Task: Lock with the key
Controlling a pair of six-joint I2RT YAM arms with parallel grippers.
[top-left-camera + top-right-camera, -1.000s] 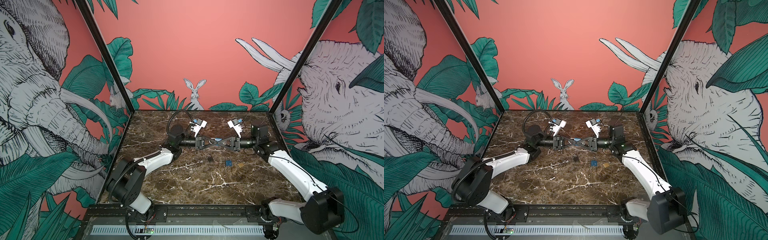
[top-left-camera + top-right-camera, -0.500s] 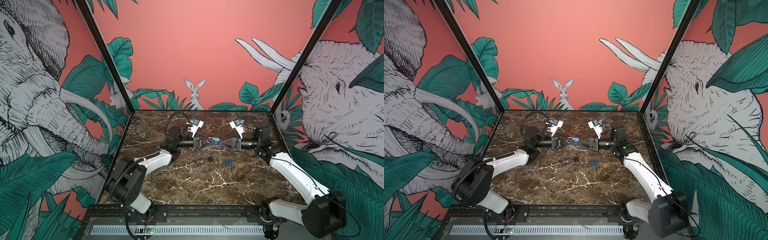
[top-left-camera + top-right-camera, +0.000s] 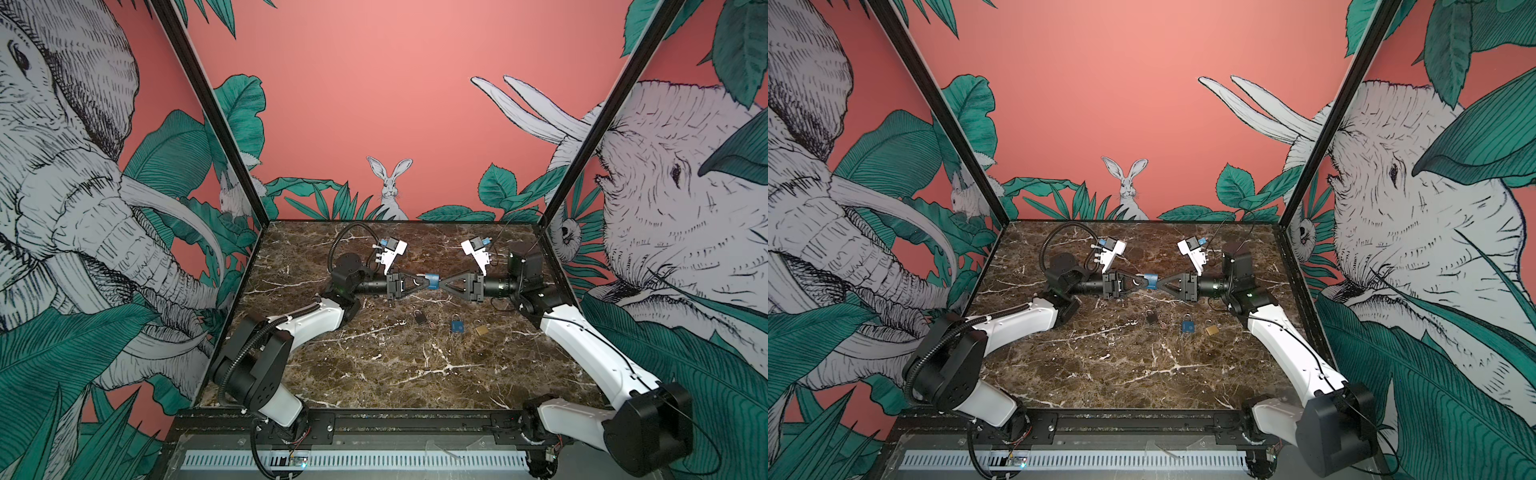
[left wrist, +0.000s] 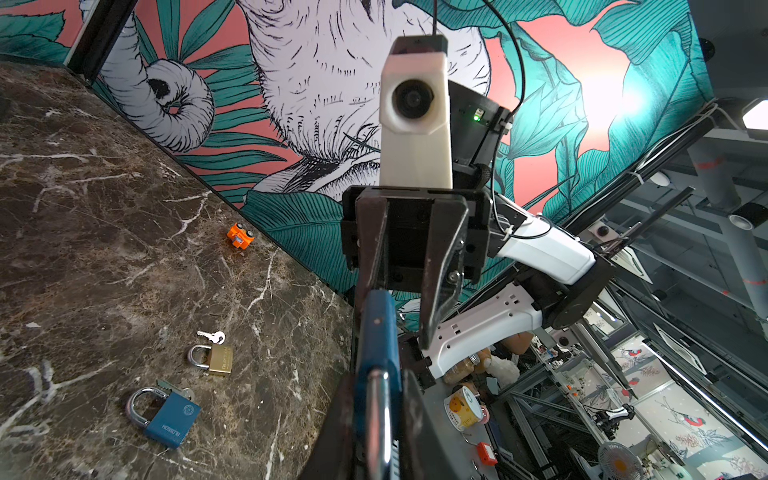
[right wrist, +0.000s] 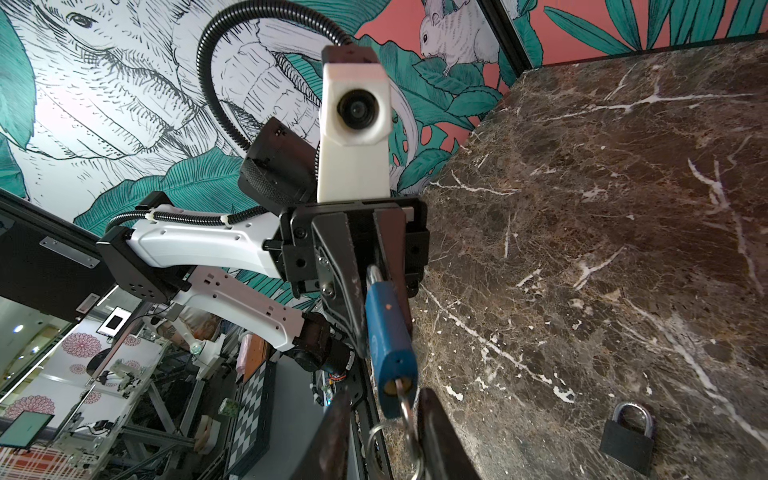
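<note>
Left gripper clamps the blue padlock aloft, right gripper hangs with jaws parted around the key in its keyhole

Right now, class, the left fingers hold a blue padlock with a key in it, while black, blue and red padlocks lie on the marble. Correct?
Not quite. There is no red one: the third is a brass padlock, as the left wrist view shows. The rest stands.
</note>
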